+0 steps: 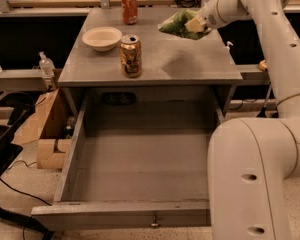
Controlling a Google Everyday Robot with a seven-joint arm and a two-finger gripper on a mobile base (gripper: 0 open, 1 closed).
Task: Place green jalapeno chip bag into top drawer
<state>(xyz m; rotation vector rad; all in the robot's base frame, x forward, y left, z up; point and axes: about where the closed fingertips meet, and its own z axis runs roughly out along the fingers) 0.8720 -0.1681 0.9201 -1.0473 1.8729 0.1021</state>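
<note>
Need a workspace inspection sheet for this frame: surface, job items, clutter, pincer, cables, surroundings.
Surface: grey tabletop, a shadow under the raised bag.
Job's things: green jalapeno chip bag held in the air above the tabletop's right rear; top drawer pulled open, nothing seen inside.
Clutter: tan bowl, brown can, red can, all upright on the tabletop.
Grippers: pincer shut on the bag's right end.
Cables: black cables on the floor at left.
Surroundings: spray bottle on the left shelf; cardboard box left of the drawer.
</note>
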